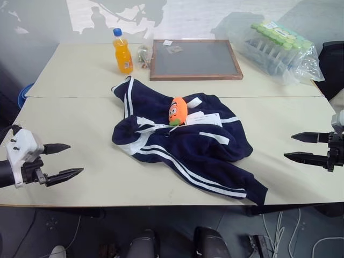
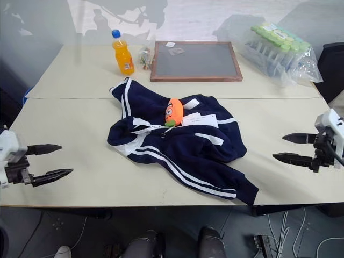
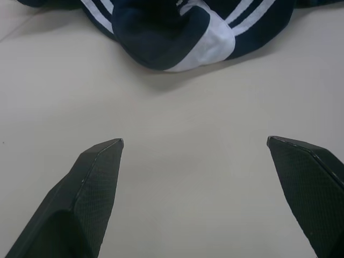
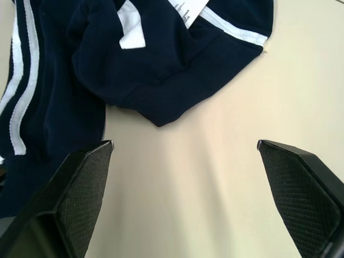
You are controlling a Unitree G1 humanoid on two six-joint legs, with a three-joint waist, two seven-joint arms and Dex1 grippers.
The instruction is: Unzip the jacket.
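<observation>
Both tools hover spread wide and empty over the pale surface (image 1: 80, 183), the left tool (image 1: 63, 160) and right tool (image 1: 301, 146) each well apart from the jacket (image 1: 183, 145). It lies crumpled in a heap mid-surface between them, with an orange toy (image 1: 177, 110) and paper tag (image 1: 204, 119) on top. Soft, light fleece will likely bunch and slide, so one tool should pin cloth beside the zipper while the other takes the pull.

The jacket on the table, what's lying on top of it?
On the jacket lie a small orange toy with a face and a white paper tag beside it. What the crumpled fabric hides underneath cannot be seen.
</observation>
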